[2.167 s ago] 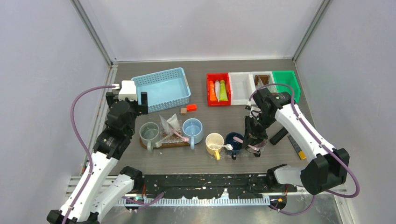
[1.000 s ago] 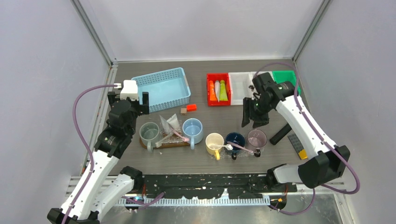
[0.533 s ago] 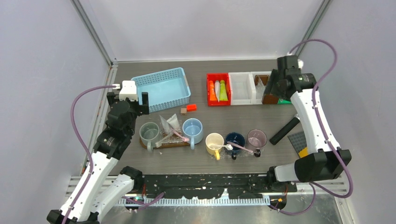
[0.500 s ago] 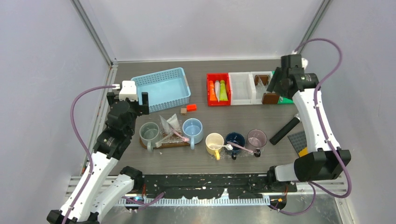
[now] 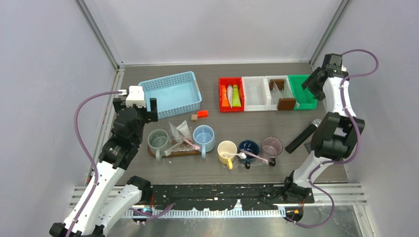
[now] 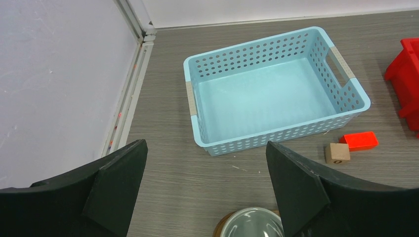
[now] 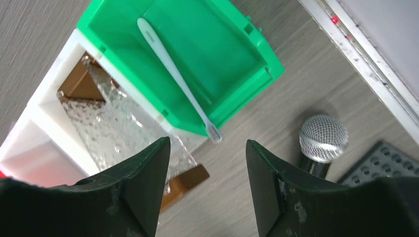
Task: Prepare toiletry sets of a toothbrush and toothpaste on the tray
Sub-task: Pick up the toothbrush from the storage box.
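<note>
Only in the right wrist view are we making out a toothbrush (image 7: 173, 69) lying across the green bin (image 7: 225, 42). The right gripper (image 7: 207, 145) and left gripper (image 6: 206, 148) are both gaping apart, empty.

White toothbrush (image 7: 177, 78), green bin (image 7: 217, 44), pale blue basket (image 6: 276, 138) dotted with round holes, red block (image 6: 361, 140), grey wood-grain table (image 6: 197, 187)

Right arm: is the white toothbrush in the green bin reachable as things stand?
Likely yes. The right end effector hangs open above the green bin; the toothbrush lies alone there, head over the rim, nothing covering it.
</note>
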Controlling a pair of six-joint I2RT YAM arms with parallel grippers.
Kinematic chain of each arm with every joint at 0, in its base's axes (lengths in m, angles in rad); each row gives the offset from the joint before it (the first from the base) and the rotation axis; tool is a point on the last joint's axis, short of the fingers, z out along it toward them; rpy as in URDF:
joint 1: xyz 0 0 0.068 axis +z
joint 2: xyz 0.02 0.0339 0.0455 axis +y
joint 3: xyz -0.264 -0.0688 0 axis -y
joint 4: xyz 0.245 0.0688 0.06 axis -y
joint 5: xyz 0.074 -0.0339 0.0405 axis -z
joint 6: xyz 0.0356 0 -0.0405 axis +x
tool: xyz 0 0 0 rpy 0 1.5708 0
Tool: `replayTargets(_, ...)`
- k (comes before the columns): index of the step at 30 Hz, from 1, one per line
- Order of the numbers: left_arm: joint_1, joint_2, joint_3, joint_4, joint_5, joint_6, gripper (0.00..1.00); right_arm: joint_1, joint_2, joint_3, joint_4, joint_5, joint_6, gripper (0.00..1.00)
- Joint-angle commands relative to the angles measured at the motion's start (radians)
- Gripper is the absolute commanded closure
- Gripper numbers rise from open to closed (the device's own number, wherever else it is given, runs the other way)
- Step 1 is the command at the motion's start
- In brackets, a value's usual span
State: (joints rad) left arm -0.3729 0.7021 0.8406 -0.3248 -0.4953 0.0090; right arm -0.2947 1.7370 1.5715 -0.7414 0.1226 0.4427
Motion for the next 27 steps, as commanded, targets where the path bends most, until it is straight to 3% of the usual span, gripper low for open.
replayTargets(1,-0.001,-0.012,-0.001,0.064,-0.005,-0.001,0.07,-0.04,0.097,0.106,0.051,-0.103,-0.007,0.37)
replayTargets(12,-0.001,0.002,-0.003,0.067,-0.009,0.005,0.06,-0.068,0.355,0.244,0.046,-0.273,-0.052,0.43)
replayTargets(27,0.0,0.019,0.0,0.063,-0.007,0.009,0.07,-0.066,0.489,0.246,-0.008,-0.386,-0.138,0.46)
